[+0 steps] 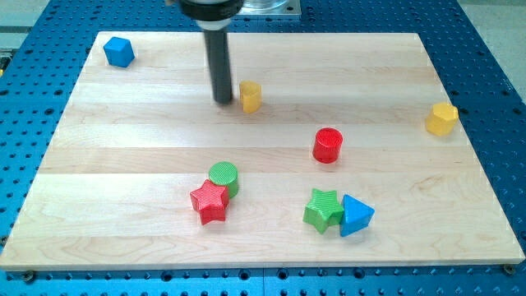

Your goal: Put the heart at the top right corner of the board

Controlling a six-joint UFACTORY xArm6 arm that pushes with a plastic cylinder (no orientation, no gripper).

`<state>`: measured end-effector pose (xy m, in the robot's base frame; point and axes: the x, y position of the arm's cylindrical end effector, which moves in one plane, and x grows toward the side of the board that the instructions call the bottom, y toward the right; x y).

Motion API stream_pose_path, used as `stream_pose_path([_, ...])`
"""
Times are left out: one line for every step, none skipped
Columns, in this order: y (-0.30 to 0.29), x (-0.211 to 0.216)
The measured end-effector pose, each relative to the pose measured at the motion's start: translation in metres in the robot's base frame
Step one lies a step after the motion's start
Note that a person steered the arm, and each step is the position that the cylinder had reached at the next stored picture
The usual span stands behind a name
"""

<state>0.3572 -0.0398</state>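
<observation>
Because my tip (223, 100), with no pincer to open or close, sits just left of the yellow heart (251, 96), an off-centre push could spin it aside.

Eight blocks (328, 145) (two each: yellow, red, green, blue)

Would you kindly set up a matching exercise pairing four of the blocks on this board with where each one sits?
Blocks:
1. blue cube
2. yellow heart
3. red cylinder
4. blue triangle

Places:
A. touching the green star
B. just to the view's right of my tip
C. top left corner of the board
D. alone near the middle, right of centre

Pairs: 1-C, 2-B, 3-D, 4-A
</observation>
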Motion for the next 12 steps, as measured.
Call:
stream_pose_path([0.080,0.001])
stream_pose_path([0.155,-0.005])
stream_pose_path([0.179,-0.005])
stream_pose_path([0.138,-0.005])
stream_pose_path([0.058,-0.005])
stream_pose_path([-0.015,0.002])
stream_pose_path([-0.015,0.027])
stream_pose_path([0.039,0.049])
stream_pose_path([0.112,0.034])
stream_pose_path([0.150,0.030])
stream_pose_path([0.154,0.030])
stream_pose_path([0.154,0.008])
